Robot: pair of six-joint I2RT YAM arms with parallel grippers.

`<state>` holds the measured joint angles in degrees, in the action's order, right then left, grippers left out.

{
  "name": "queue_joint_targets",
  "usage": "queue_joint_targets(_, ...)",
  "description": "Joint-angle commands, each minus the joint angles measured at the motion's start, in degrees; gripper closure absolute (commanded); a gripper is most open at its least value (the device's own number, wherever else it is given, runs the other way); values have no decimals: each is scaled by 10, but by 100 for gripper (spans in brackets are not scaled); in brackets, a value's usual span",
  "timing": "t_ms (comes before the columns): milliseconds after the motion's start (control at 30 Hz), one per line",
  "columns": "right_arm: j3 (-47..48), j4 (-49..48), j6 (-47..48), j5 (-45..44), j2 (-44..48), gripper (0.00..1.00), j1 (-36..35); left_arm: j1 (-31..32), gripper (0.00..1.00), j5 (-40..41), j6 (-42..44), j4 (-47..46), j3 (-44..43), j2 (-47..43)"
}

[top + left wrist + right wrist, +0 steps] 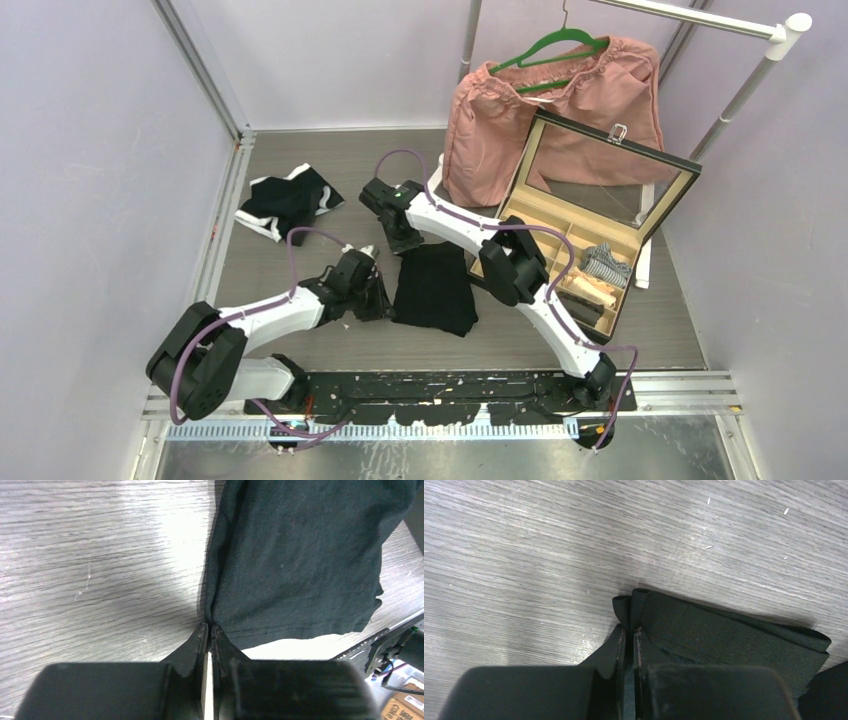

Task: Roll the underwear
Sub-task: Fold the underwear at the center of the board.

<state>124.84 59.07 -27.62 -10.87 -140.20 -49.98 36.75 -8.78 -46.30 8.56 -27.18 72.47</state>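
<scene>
A black underwear (435, 288) lies flat on the wooden table (300, 150) between the two arms. At its near left corner my left gripper (380, 297) is shut, and the left wrist view shows the fingertips (202, 632) pinched together on the hem of the cloth (300, 555). My right gripper (405, 243) is at the far left corner. In the right wrist view it (628, 630) is shut on the folded waistband (724, 635). A second underwear (288, 200), black with white trim, lies crumpled at the back left.
An open case (590, 235) with compartments stands at the right, with a striped roll (605, 263) in it. Behind it a pink garment (560, 110) hangs on a green hanger (550, 45) from a rail. Walls close in both sides.
</scene>
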Motion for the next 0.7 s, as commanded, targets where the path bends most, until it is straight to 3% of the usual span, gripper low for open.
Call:
queue_joint_targets(0,-19,-26,-19,21,4,99,3,3,99,12,4,28,-12,15)
queue_joint_targets(300,-37,-78,-48,54,39,99,15,3,99,38,25,82,-40,-27)
queue_joint_targets(467,-45,-122,-67,74,69,99,25,3,99,104,65,198,-100,-61)
queue_joint_targets(667,-55,-200,-111,132,89,99,47,3,99,174,109,319,-185,-41)
